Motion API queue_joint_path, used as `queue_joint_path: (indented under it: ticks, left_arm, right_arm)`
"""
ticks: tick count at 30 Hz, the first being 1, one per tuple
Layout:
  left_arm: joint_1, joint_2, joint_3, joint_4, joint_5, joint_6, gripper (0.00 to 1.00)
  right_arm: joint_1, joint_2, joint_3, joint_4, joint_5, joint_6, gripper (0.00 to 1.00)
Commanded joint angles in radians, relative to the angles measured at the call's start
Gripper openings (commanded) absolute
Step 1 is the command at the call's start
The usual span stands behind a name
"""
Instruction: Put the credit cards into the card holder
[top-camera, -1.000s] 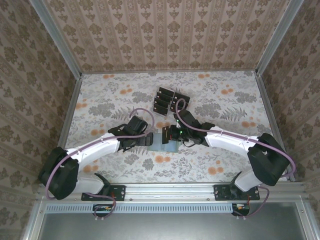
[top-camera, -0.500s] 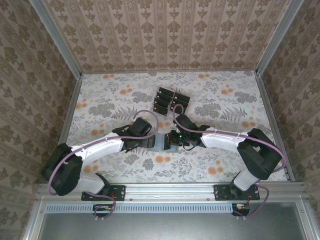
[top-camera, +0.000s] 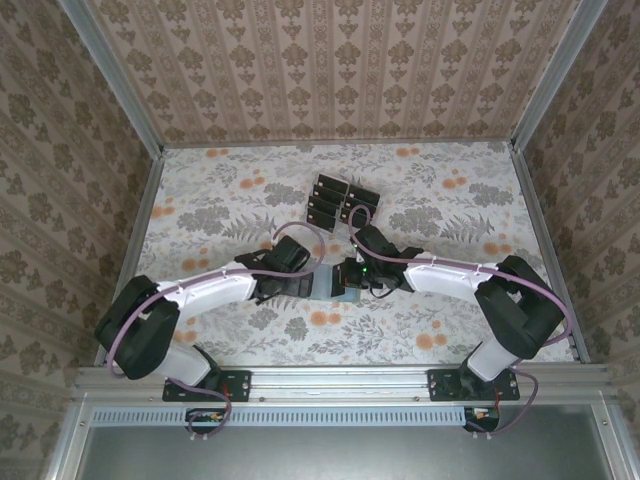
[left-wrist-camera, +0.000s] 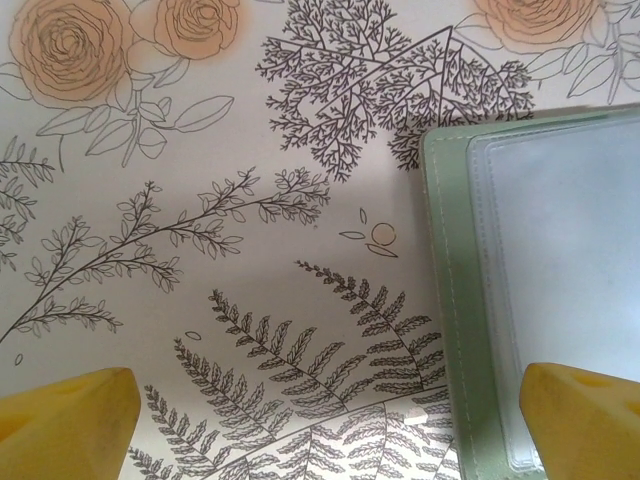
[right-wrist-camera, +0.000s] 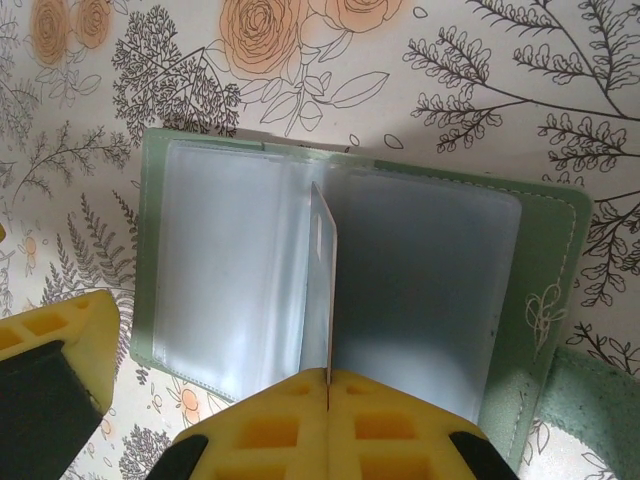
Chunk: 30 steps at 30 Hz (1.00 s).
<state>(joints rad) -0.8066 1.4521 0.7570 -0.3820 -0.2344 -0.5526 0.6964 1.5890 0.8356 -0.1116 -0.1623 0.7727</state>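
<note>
The card holder (right-wrist-camera: 420, 280) lies open on the flowered table, grey-green with clear plastic sleeves inside. My right gripper (right-wrist-camera: 328, 385) is shut on a thin credit card (right-wrist-camera: 322, 270), seen edge-on and standing upright over the holder's middle fold. My left gripper (left-wrist-camera: 330, 420) is open, low over the table, with its yellow fingers (left-wrist-camera: 60, 425) straddling the left edge of the card holder (left-wrist-camera: 540, 290). From above, both the left gripper (top-camera: 303, 283) and the right gripper (top-camera: 350, 277) meet over the card holder (top-camera: 328, 287), which they mostly cover.
A clear slotted rack with several dark cards (top-camera: 338, 200) stands behind the grippers, toward the table's middle back. Patterned walls close in the table on three sides. The left gripper's yellow finger (right-wrist-camera: 50, 340) sits beside the holder's left edge.
The left gripper has come down slightly, still open at the holder's left edge. The right gripper has moved lower over the holder, still shut on the card.
</note>
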Motion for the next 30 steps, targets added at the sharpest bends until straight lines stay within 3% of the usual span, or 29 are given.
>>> queue_joint_path:
  ticks: [1,9,19,30]
  left_arm:
    - [-0.009,0.029,0.002,0.017,-0.025,0.015,1.0]
    - [-0.009,0.054,-0.006,-0.001,-0.057,-0.004,1.0]
    - [-0.012,-0.04,0.027,0.034,-0.022,0.019,1.0]
    - [-0.013,0.072,0.047,0.074,0.004,0.039,1.0]
  right_arm:
    - [-0.006,0.018,-0.015,-0.026,0.005,-0.026,0.0]
    - [-0.008,0.021,-0.008,-0.02,-0.016,-0.028,0.0]
    - [-0.009,0.022,-0.012,-0.015,-0.019,-0.027,0.0]
    - [-0.009,0.026,-0.02,-0.012,-0.023,-0.026,0.0]
